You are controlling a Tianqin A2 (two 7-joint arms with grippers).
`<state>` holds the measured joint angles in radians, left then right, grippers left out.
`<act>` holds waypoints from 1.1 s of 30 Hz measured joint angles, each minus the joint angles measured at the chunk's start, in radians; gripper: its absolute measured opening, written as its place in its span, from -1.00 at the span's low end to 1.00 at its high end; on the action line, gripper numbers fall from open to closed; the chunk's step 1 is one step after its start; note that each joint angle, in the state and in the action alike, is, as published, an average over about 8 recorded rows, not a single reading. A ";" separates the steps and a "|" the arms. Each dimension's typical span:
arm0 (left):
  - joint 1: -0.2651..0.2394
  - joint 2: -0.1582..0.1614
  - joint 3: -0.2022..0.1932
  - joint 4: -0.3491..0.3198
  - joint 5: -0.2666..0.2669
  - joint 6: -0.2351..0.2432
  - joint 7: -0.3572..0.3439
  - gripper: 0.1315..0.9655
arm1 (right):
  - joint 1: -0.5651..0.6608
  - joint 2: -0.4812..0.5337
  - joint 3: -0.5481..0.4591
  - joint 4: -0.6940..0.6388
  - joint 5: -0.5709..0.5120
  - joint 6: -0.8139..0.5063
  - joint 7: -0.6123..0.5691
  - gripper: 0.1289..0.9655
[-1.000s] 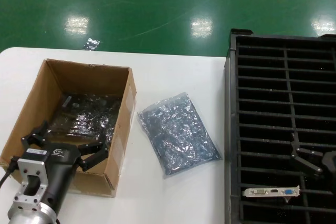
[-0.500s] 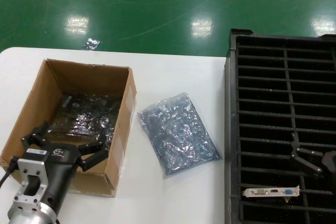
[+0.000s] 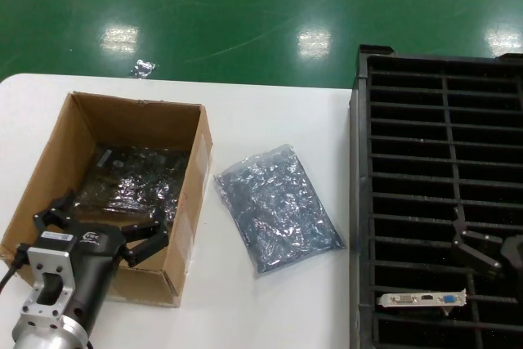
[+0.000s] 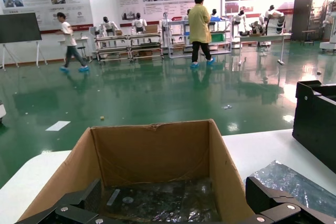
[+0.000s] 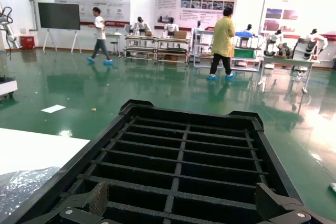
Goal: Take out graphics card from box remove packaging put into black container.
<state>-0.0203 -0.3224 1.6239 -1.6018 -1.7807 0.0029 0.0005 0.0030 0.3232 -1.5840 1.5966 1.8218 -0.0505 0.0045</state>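
The cardboard box (image 3: 189,171) is plain brown, and the bag inside it (image 3: 135,181) is dark and glossy with white glints. The antistatic bag (image 3: 276,206) on the white table (image 3: 270,116) is translucent grey-silver, crinkled all over. The slotted crate (image 3: 425,145) is black, ribbed in a regular grid. The graphics card (image 3: 422,299) shows a silver bracket with one blue port and one dark port. The floor (image 3: 245,6) is glossy green.
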 joint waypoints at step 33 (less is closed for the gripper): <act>0.000 0.000 0.000 0.000 0.000 0.000 0.000 1.00 | 0.000 0.000 0.000 0.000 0.000 0.000 0.000 1.00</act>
<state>-0.0203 -0.3224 1.6239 -1.6018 -1.7807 0.0029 0.0005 0.0030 0.3232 -1.5840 1.5966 1.8218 -0.0505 0.0045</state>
